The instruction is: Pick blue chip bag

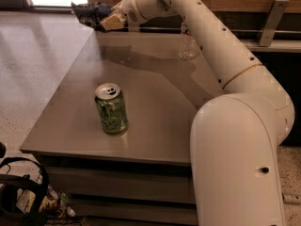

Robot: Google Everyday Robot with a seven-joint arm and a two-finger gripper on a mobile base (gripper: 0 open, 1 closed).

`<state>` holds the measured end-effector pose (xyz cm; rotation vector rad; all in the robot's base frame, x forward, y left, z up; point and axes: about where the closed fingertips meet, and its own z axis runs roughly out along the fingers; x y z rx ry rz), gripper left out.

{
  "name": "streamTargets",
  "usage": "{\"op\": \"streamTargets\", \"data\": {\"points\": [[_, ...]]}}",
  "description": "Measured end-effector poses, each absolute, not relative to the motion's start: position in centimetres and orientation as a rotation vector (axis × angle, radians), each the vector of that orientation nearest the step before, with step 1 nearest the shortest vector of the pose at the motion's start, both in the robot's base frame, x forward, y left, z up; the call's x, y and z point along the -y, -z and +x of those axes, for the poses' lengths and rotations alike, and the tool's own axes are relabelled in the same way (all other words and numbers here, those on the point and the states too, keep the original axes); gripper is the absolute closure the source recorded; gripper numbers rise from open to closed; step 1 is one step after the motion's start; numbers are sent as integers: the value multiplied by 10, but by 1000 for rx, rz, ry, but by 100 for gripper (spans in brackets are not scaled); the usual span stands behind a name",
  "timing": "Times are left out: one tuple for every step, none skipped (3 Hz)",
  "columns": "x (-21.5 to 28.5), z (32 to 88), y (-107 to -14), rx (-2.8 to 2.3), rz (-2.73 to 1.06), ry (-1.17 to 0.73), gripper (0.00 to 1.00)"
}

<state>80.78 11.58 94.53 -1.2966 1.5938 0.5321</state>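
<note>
The blue chip bag (89, 12), crumpled and dark navy, hangs in the air above the table's far left corner. My gripper (107, 20) is shut on the bag's right side and holds it clear of the table top. The white arm reaches from the lower right across the table to that corner.
A green soda can (111, 108) stands upright on the grey table (155, 102) near its front left. A clear plastic water bottle (188, 42) stands at the far side, partly behind the arm. A dark counter with a metal bracket (268, 27) runs along the back right. Black gear (19, 197) lies on the floor at lower left.
</note>
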Motion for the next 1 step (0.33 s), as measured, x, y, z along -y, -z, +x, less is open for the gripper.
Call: {"op": "streamTargets", "data": {"points": [[-104, 797, -957, -1588, -1318, -585, 100]]}}
